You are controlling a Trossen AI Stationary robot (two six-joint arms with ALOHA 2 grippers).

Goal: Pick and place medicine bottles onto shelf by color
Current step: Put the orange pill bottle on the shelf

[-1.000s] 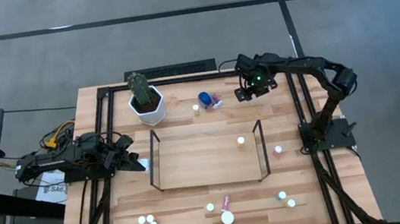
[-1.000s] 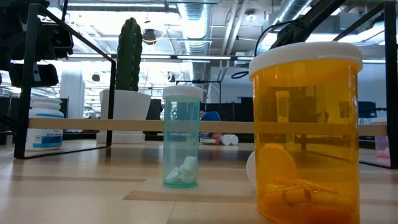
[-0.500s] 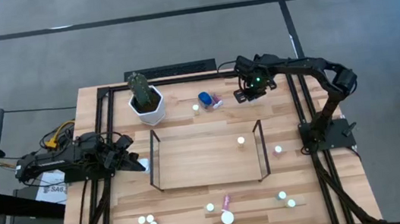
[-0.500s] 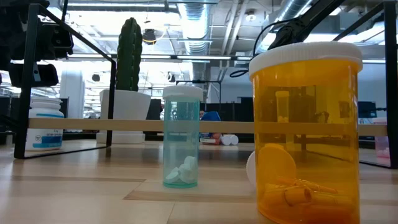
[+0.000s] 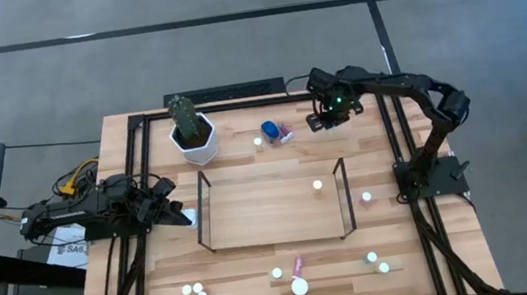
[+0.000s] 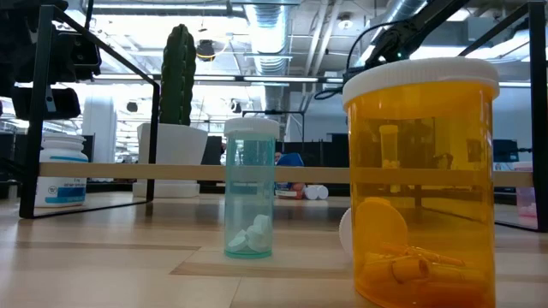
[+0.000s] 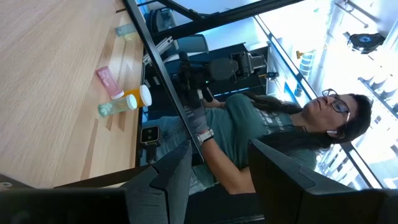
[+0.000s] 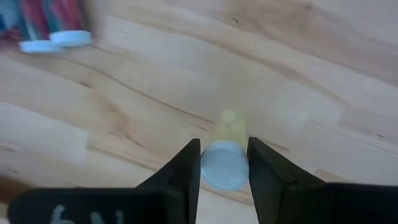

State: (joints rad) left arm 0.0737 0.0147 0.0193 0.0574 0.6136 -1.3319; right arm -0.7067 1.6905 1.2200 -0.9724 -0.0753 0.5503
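My right pincer (image 8: pixel 224 163) closed on yellowish bottle (image 8: pixel 225 155), above far table (image 5: pixel 365 155) edge, bare wood below. Pink bottles (image 8: pixel 46 28) beside. Shelf (image 5: pixel 271 207) mid-table, open. Left gripper (image 5: pixel 173 214) parked at left edge, fingers parted, empty.

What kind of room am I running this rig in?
Likely an open-plan lab or office: exposed ceiling ducts overhead, a person right at the table's edge, and bare concrete floor.

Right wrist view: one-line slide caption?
Right gripper closed on a yellowish white-capped bottle above the wooden table.
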